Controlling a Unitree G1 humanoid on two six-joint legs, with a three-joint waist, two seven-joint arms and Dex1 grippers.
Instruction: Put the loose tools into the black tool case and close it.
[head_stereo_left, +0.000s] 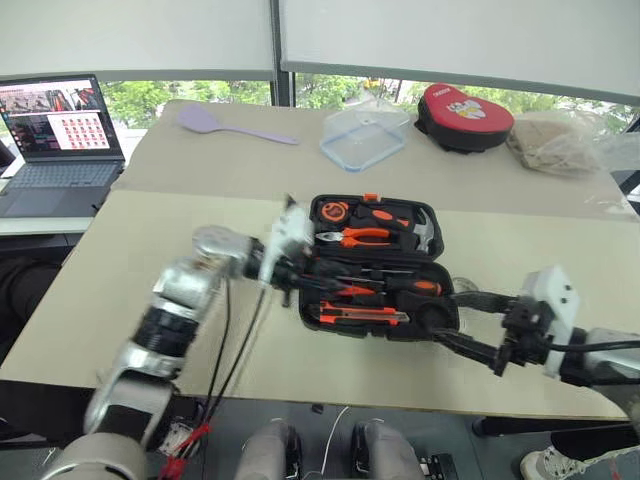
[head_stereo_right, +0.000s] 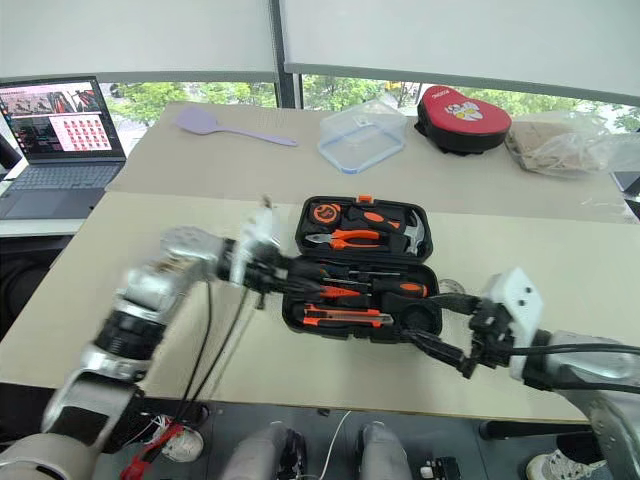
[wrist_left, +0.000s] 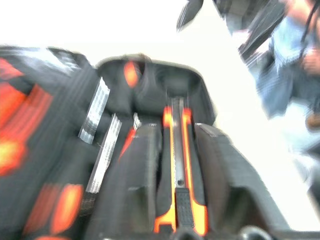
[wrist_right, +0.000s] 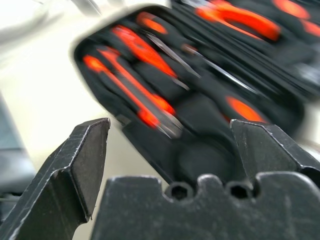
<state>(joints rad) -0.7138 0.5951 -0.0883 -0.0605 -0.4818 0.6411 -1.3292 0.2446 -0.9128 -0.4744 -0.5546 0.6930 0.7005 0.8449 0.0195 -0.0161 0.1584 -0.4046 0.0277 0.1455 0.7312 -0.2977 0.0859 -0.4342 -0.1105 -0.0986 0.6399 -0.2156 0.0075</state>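
Black moulded plastic fills the centre of the head views: the black tool case (head_stereo_left: 375, 265) lies open on the beige worktop (head_stereo_left: 120, 290), lid half away from the robot, tray half towards it. Orange-and-black-handled screwdrivers (head_stereo_left: 385, 284) and the utility knife (head_stereo_left: 362, 317) sit in the tray's recesses. The left gripper (head_stereo_left: 292, 277) hangs at the tray's left edge; its fingers are blurred, but they stand slightly apart. The right gripper (head_stereo_left: 468, 322) rests just beside the tray's right front corner, its fingers spread wide and holding nothing.

In the left wrist view the utility knife (wrist_left: 177, 175) lies straight ahead of the gripper, seated in its slot, with silver shafts beside it.

In the right wrist view the right gripper (wrist_right: 170, 150) frames the case's near corner (wrist_right: 165, 150) between widely parted fingers (wrist_right: 82, 160), close to it but not closed on it.

A loose clear roll can be made out on the worktop by the tray's right edge, so the packing step is not finished. The next move would likely be for the right gripper to grasp this roll.
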